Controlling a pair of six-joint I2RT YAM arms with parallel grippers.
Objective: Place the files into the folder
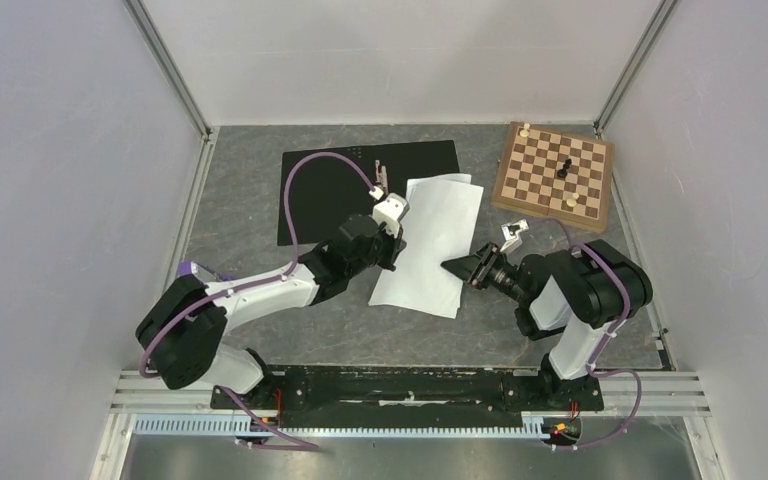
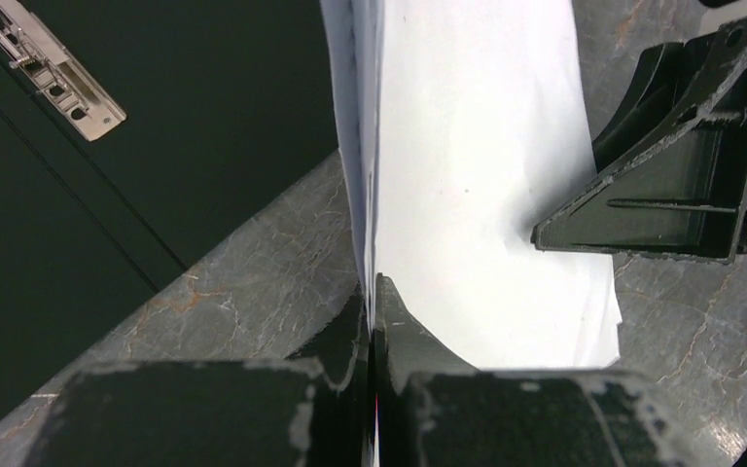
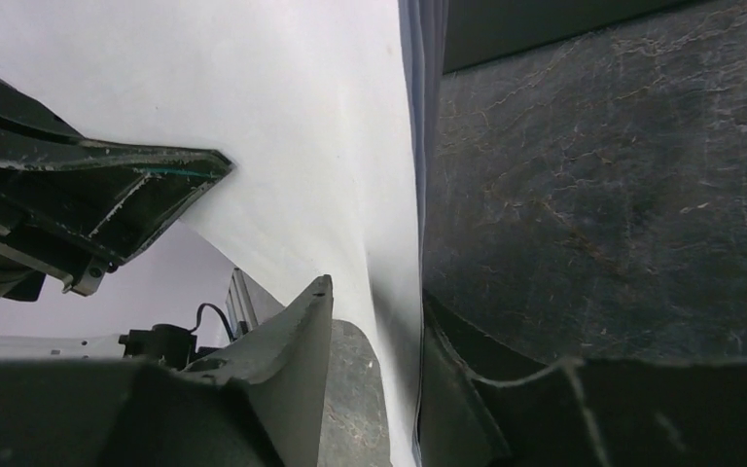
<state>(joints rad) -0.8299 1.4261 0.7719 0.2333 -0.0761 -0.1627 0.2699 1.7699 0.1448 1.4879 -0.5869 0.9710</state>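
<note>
The files are a thin stack of white sheets held up off the table, with their far left corner over the folder. The folder lies open, black inner faces up, with a metal clip. My left gripper is shut on the files' left edge; in the left wrist view the sheets run up from between its closed fingertips. My right gripper straddles the files' right edge. In the right wrist view the paper lies against one finger and a gap shows to the other.
A wooden chessboard with a few pieces sits at the back right. Grey walls and metal frame rails enclose the table. In the left wrist view the folder's clip lies at the upper left.
</note>
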